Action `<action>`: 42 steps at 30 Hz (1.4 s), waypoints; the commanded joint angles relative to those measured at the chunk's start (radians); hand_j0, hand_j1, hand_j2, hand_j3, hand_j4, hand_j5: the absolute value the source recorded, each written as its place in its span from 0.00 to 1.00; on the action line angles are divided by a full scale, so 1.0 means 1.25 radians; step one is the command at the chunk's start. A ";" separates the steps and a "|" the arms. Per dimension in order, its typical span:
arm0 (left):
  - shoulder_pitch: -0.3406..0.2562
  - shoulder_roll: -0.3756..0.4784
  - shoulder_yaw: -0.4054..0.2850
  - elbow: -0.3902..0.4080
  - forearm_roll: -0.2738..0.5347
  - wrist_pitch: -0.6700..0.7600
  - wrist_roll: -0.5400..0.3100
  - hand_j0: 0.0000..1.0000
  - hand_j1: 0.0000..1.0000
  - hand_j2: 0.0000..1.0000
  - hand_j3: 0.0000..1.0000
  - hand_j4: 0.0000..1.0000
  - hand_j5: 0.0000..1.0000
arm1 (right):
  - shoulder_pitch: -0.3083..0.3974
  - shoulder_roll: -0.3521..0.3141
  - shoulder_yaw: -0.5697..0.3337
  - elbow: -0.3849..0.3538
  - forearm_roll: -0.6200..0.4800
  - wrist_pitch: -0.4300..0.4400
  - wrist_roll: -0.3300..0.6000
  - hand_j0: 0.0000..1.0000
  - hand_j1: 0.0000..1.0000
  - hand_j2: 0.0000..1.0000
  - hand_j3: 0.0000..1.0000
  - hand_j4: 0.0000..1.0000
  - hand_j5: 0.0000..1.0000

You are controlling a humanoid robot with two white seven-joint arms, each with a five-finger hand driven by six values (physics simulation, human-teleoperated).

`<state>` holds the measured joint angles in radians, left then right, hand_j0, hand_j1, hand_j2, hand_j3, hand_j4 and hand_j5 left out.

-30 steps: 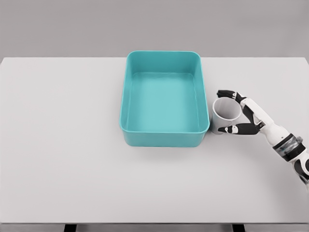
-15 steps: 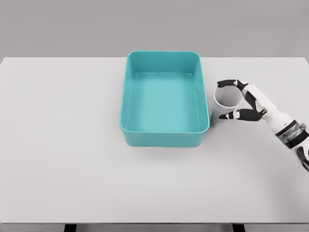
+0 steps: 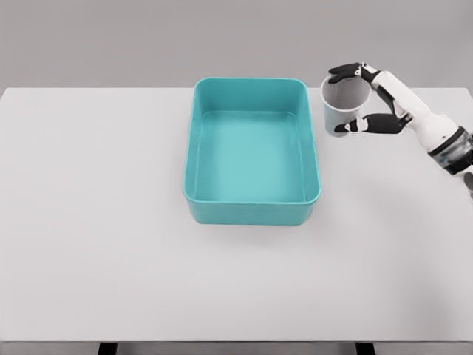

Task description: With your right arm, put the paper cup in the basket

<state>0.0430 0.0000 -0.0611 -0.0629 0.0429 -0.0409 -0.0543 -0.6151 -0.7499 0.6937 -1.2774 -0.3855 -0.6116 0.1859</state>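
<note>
Within right robot hand (image 3: 369, 100): paper cup (image 3: 342, 106), upright.

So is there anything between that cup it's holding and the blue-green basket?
Nothing visible. The right hand holds the paper cup upright, just right of the basket. Only the basket's own right wall lies between them, and the basket holds nothing.
</note>
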 commanded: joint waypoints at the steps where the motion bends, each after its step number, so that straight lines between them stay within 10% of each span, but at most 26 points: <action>1: 0.000 0.000 0.000 0.000 0.000 0.000 0.000 1.00 1.00 1.00 1.00 1.00 1.00 | 0.000 0.001 0.016 0.000 0.018 0.001 0.000 0.63 0.63 0.63 0.63 0.63 0.63; 27: 0.000 0.000 0.000 0.000 0.000 0.001 -0.001 1.00 1.00 1.00 1.00 1.00 1.00 | -0.244 0.132 0.192 0.011 0.510 0.001 0.000 0.64 0.64 0.64 0.64 0.64 0.64; 34: 0.000 0.000 0.001 0.000 0.000 0.000 -0.001 1.00 1.00 1.00 1.00 1.00 1.00 | -0.269 0.174 0.228 0.028 0.594 0.001 0.000 0.75 0.75 0.75 0.75 0.75 0.75; 36: 0.000 0.000 0.000 0.000 0.000 0.000 0.000 1.00 1.00 1.00 1.00 1.00 1.00 | -0.270 0.185 0.233 0.028 0.593 0.001 0.000 0.99 0.99 0.99 0.99 0.99 0.99; 42: 0.000 0.000 0.000 0.000 0.000 0.001 -0.001 1.00 1.00 1.00 1.00 1.00 1.00 | -0.277 0.172 0.243 0.032 0.592 0.001 0.001 1.00 1.00 1.00 1.00 1.00 1.00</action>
<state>0.0430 0.0000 -0.0609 -0.0629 0.0429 -0.0407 -0.0544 -0.9649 -0.5302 0.9953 -1.2405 0.3591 -0.6119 0.1870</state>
